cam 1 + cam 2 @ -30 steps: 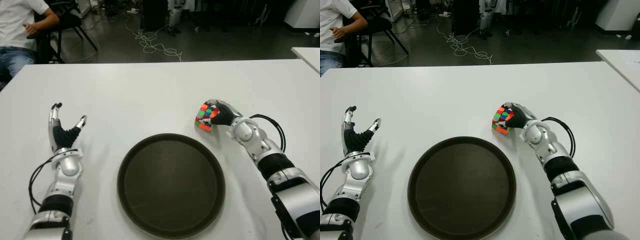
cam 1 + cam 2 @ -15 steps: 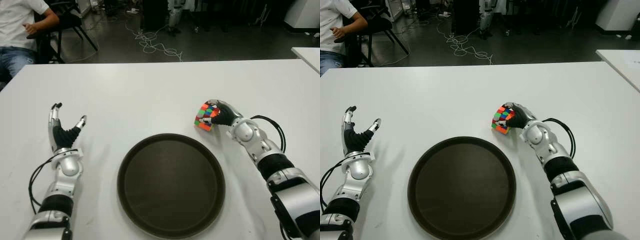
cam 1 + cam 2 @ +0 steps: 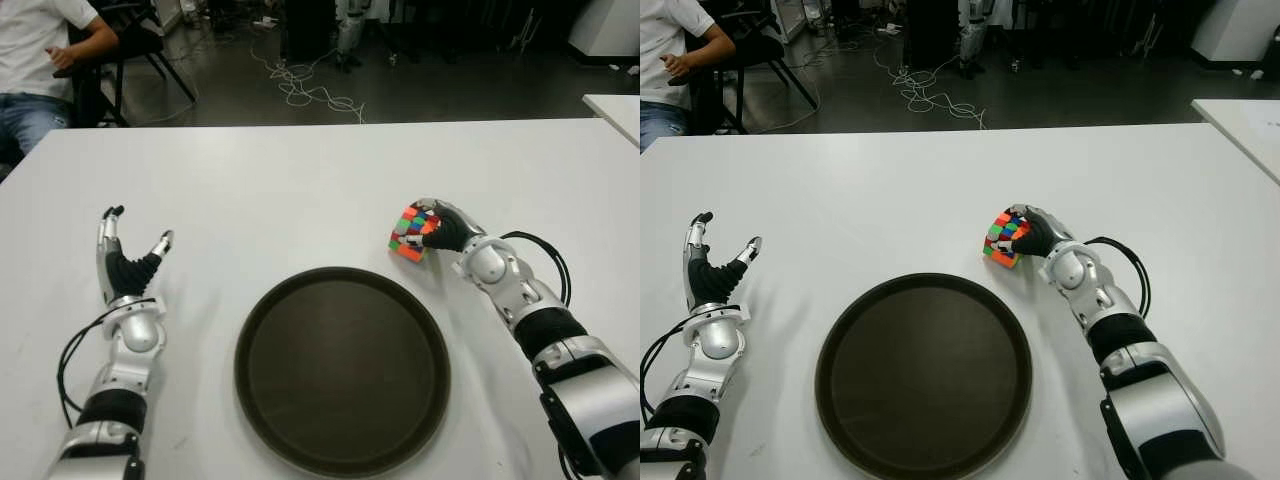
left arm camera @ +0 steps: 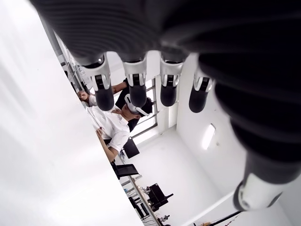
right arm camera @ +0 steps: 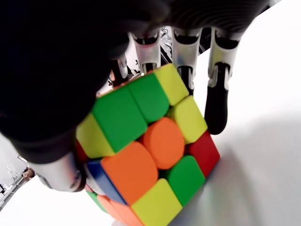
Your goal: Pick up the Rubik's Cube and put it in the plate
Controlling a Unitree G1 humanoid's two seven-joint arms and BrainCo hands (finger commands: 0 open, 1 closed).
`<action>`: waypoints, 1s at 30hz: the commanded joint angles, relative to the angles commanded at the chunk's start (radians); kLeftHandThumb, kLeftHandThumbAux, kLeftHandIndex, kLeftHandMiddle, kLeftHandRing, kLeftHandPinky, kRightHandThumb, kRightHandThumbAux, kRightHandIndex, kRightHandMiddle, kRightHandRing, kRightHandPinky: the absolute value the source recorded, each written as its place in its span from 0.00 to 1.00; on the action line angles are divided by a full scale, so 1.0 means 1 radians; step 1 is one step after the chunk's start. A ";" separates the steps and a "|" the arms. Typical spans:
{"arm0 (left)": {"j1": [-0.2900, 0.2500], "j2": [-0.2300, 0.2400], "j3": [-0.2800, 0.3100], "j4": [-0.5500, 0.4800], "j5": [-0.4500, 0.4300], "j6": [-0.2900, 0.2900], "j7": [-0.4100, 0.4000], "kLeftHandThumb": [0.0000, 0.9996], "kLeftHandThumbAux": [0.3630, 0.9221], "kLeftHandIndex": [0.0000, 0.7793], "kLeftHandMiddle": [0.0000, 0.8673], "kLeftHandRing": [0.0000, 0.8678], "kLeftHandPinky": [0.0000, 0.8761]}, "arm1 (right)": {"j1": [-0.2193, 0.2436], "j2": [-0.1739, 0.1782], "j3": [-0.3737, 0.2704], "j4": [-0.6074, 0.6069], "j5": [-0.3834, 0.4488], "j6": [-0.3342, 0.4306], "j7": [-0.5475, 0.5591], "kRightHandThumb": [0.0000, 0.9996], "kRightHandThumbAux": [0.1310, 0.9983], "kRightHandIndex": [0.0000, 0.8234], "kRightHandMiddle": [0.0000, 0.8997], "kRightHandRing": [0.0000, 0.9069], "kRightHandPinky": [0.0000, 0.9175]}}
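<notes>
Start at your far left: a seated person (image 3: pixel 45 55) in a white shirt and blue jeans shows beyond the far corner of the white table (image 3: pixel 300 180), beside a black chair (image 3: pixel 130 45). On the dark floor behind the table lies a tangle of pale cables (image 3: pixel 310 88).

Nearer to you, your left hand (image 3: pixel 125 265) shows on the left side of the table, well apart from the plate. Its fingers (image 4: pixel 136 92) are spread and point upward, thumb held away from them, and they hold nothing.

In the middle, close to the table's near edge, you see the round dark brown plate (image 3: pixel 342 368) with a raised rim. Nothing lies in it.

Just past the plate's far right rim, and not touching it, is the multicoloured Rubik's Cube (image 3: pixel 410 233), showing orange, green, yellow, red and blue squares. It sits tilted, one lower edge close to the table; you cannot tell from the head views whether that edge touches. Your right hand (image 3: pixel 447 228) is closed around it from the right: in the right wrist view the fingers (image 5: pixel 217 99) curl over the cube's far side and the thumb presses the near one, so the cube (image 5: pixel 146 150) is clamped between them. A black cable (image 3: pixel 545 255) loops beside the right forearm.

At the far right, the corner of a second white table (image 3: pixel 615 110) shows.
</notes>
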 joint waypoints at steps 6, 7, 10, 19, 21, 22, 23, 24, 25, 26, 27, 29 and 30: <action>-0.001 0.000 -0.001 0.002 0.000 -0.005 0.000 0.00 0.49 0.03 0.05 0.03 0.04 | 0.000 0.008 -0.018 -0.001 0.011 0.004 -0.038 0.69 0.69 0.53 0.85 0.83 0.81; -0.002 0.000 -0.001 0.002 0.000 -0.005 0.000 0.00 0.48 0.03 0.04 0.02 0.04 | 0.000 0.010 -0.023 -0.001 0.013 0.003 -0.047 0.69 0.69 0.53 0.85 0.84 0.81; -0.003 0.000 -0.001 0.001 0.000 -0.002 0.001 0.00 0.48 0.02 0.03 0.01 0.03 | 0.003 0.018 -0.048 -0.003 0.030 -0.013 -0.090 0.69 0.69 0.53 0.86 0.85 0.82; -0.005 -0.002 -0.002 0.002 0.002 0.002 0.004 0.00 0.51 0.01 0.01 0.00 0.03 | 0.050 0.033 -0.122 -0.103 0.104 -0.081 -0.139 0.70 0.69 0.53 0.88 0.89 0.86; -0.006 -0.002 -0.001 0.003 0.002 0.004 0.007 0.00 0.51 0.02 0.02 0.00 0.03 | 0.070 0.038 -0.137 -0.142 0.123 -0.107 -0.144 0.70 0.68 0.53 0.89 0.89 0.87; -0.006 -0.003 -0.001 0.003 0.002 0.005 0.007 0.00 0.52 0.02 0.02 0.01 0.03 | 0.077 0.040 -0.144 -0.158 0.132 -0.116 -0.144 0.70 0.68 0.53 0.89 0.89 0.87; -0.006 -0.003 -0.001 0.003 0.002 0.006 0.007 0.00 0.52 0.02 0.02 0.00 0.02 | 0.082 0.041 -0.148 -0.168 0.137 -0.122 -0.144 0.70 0.68 0.53 0.89 0.89 0.87; -0.007 -0.003 -0.001 0.002 0.003 0.008 0.007 0.00 0.53 0.02 0.02 0.00 0.02 | 0.087 0.041 -0.153 -0.182 0.143 -0.125 -0.140 0.70 0.68 0.53 0.89 0.89 0.87; -0.007 -0.003 -0.001 0.002 0.003 0.009 0.007 0.00 0.52 0.02 0.02 0.00 0.02 | 0.091 0.041 -0.157 -0.192 0.147 -0.126 -0.137 0.70 0.68 0.53 0.89 0.89 0.87; -0.007 -0.004 -0.002 0.001 0.003 0.010 0.007 0.00 0.52 0.02 0.02 0.00 0.02 | 0.096 0.041 -0.160 -0.207 0.153 -0.127 -0.131 0.70 0.68 0.53 0.89 0.90 0.87; -0.007 -0.004 -0.002 0.000 0.003 0.010 0.008 0.00 0.51 0.02 0.01 0.00 0.02 | 0.100 0.040 -0.163 -0.218 0.158 -0.128 -0.127 0.70 0.68 0.53 0.89 0.90 0.87; -0.006 -0.004 -0.003 -0.003 0.005 0.011 0.009 0.00 0.51 0.02 0.02 0.00 0.02 | 0.108 0.042 -0.177 -0.246 0.184 -0.139 -0.104 0.70 0.68 0.53 0.89 0.90 0.88; -0.006 -0.005 -0.003 -0.004 0.005 0.011 0.010 0.00 0.51 0.02 0.02 0.01 0.03 | 0.111 0.042 -0.181 -0.254 0.191 -0.141 -0.098 0.70 0.68 0.53 0.89 0.90 0.88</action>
